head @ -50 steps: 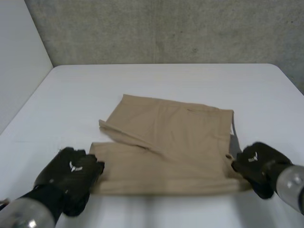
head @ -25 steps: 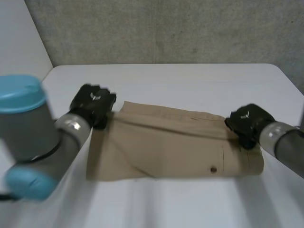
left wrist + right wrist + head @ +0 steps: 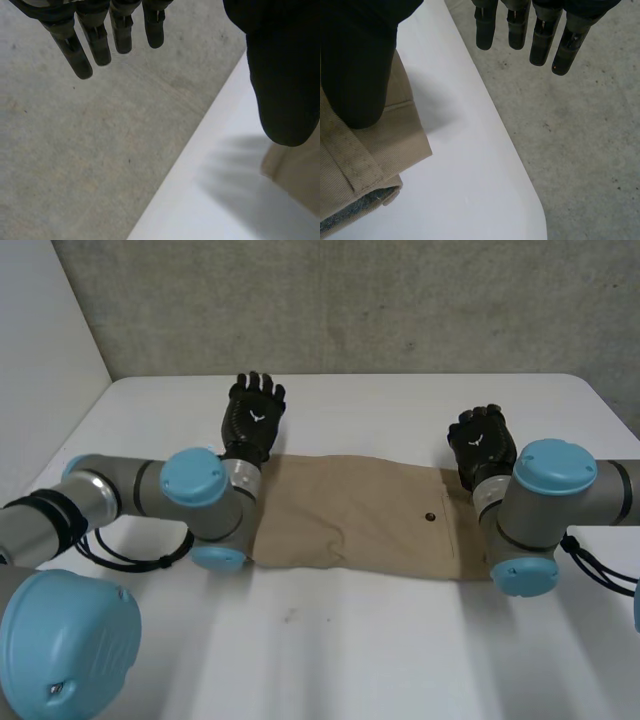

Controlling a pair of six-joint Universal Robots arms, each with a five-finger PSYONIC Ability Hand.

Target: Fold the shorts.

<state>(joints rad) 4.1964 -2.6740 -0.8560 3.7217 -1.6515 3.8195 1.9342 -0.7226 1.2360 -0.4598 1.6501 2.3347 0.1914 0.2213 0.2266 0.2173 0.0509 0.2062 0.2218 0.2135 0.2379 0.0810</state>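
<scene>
Tan shorts lie folded lengthwise; left hand and right hand, fingers straight, hold nothing; a crosswise fold likely remains

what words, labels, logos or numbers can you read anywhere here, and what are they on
No readable words or numbers anywhere.
left hand: a small white emblem on its back, a mark with no letters.
right hand: the same kind of mark, no letters.
shorts: no label or print showing, just a small dark button.
</scene>
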